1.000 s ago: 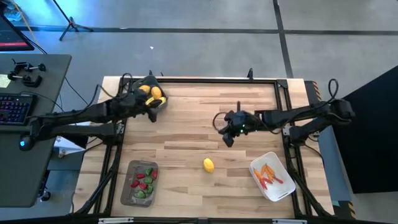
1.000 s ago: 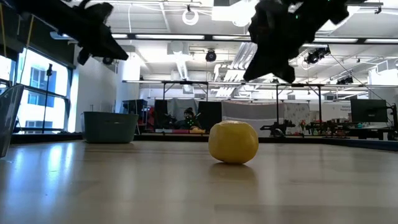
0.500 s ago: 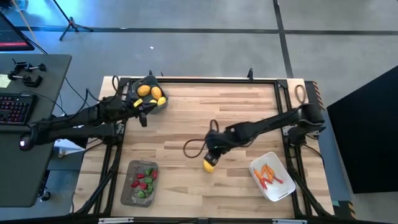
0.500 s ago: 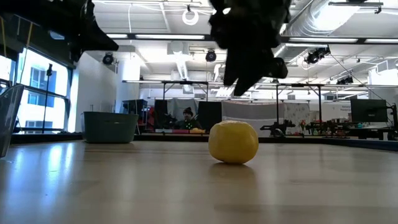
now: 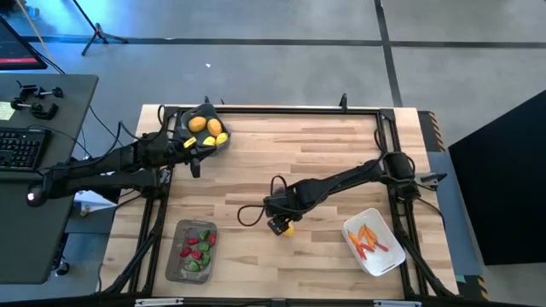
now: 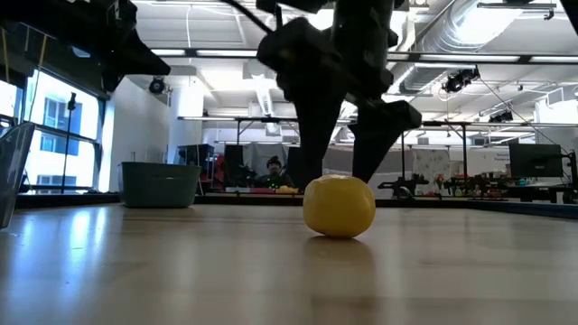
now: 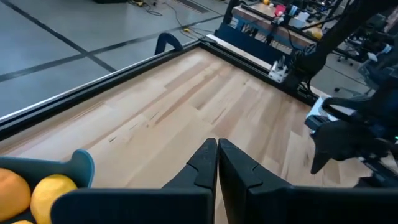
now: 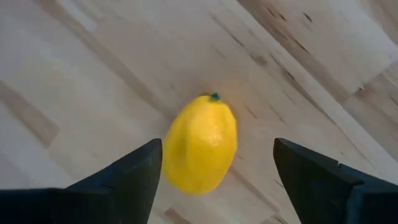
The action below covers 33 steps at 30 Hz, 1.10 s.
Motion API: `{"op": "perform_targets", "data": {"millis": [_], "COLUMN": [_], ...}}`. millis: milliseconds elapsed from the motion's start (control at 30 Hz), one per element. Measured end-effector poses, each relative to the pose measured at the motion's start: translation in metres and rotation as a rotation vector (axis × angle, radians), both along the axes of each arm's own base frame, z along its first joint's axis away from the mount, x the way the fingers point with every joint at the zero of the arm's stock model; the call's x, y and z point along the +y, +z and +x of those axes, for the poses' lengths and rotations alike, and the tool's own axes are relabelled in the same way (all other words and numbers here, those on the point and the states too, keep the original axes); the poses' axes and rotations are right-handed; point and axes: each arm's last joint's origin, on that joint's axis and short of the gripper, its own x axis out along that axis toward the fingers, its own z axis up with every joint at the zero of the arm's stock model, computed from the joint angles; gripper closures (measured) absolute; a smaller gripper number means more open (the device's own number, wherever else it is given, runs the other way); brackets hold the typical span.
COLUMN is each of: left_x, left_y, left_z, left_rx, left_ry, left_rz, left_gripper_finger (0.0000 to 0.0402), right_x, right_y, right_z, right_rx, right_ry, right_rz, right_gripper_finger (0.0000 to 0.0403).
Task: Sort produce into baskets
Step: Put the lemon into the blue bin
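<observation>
lemon lay on its side on table, long axis flat, green tip away from right gripper | 1 loose lemon, 3 baskets | right jaws wide apart, above lemon, no contact seen | left gripper jaws together, empty, beside blue-grey tub

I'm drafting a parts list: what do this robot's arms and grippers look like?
Both arms are dark, slim and jointed. A black cable loops beside the right arm. The right gripper has two broad, flat black fingers; the left gripper has matching dark fingers tapering to points.
</observation>
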Motion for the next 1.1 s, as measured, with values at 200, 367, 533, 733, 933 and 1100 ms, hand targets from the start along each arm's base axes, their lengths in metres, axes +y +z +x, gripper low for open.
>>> {"op": "perform_targets", "data": {"millis": [200,367,533,733,933,1100], "left_x": [-0.001,-0.003,-0.007,-0.01,-0.012,-0.012], "left_y": [-0.001,0.001,0.005,0.005,0.003,0.003], "left_z": [0.0,-0.008,-0.024,-0.041,-0.049,-0.05], "left_rx": [0.013,-0.01,-0.057,-0.067,-0.076,-0.081], "left_ry": [-0.032,-0.033,-0.035,-0.034,-0.018,-0.018], "left_rz": [-0.003,-0.001,0.022,0.049,0.022,0.021], "left_gripper_finger": [0.0401,0.0401,0.0401,0.0401,0.0401,0.0401], "right_x": [0.002,0.003,0.004,0.002,0.004,0.027], "right_y": [-0.013,-0.018,-0.025,-0.009,0.027,0.032], "right_z": [0.004,0.004,-0.001,0.003,0.008,0.001], "right_rx": [0.017,0.006,0.042,0.041,0.064,0.046], "right_ry": [-0.02,-0.038,-0.035,0.042,-0.037,0.162], "right_rz": [0.016,0.04,0.05,0.046,0.111,0.006], "right_gripper_finger": [0.0116,0.0165,0.0237,0.0236,0.0163,0.0112]}}
